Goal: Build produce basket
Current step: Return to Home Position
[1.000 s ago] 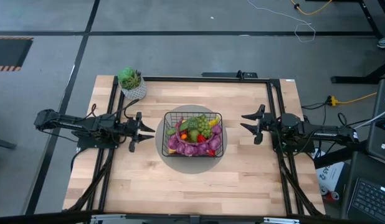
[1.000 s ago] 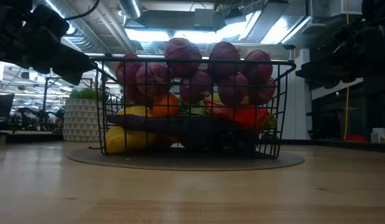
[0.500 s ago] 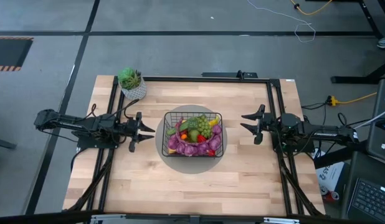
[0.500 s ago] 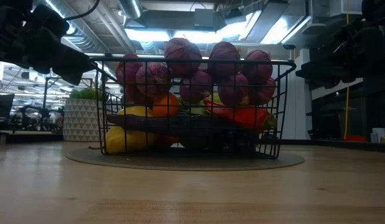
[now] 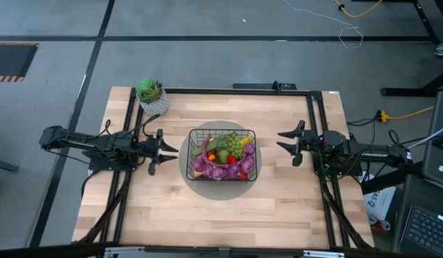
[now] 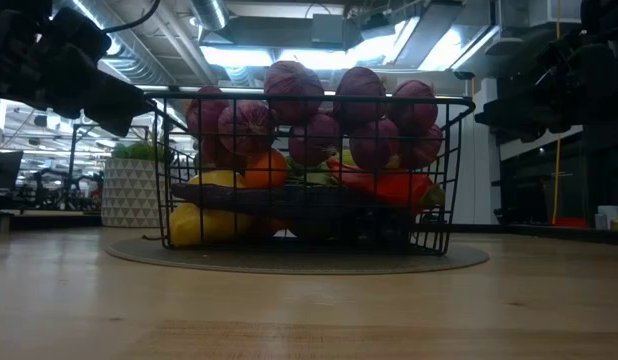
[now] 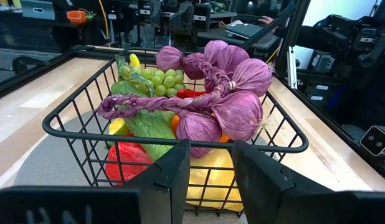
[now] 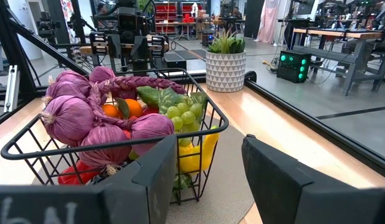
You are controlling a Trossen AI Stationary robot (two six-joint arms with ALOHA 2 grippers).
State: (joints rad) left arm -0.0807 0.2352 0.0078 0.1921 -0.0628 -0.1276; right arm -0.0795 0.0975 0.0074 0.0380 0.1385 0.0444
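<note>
**On the table's middle: a filled basket, two open and empty pincers**

At the centre of the table [image 5: 279, 208], the basket [image 5: 221, 130] is set on a round grey mat [image 5: 186, 170]. The produce [image 5: 223, 158] is piled inside it to above the rim. Purple bulbs [image 5: 220, 172] are seen along the side of the pile that lies lowest in the high view. Green grapes [image 5: 236, 146] are seen toward the opposite side, with red, orange and yellow pieces between them.

The left pincer [image 5: 170, 151] is held just beside the left edge of the mat, apart from the basket. Its fingers are spread and nothing is gripped between them. The right pincer [image 5: 281, 141] is held near the right side of the basket, a little farther off. It is also opened and nothing is held in it. Both pincers are pointed at the basket.

A potted plant [image 5: 151, 94] in a white pot is placed at the far left corner of the table, well apart from the basket.
</note>
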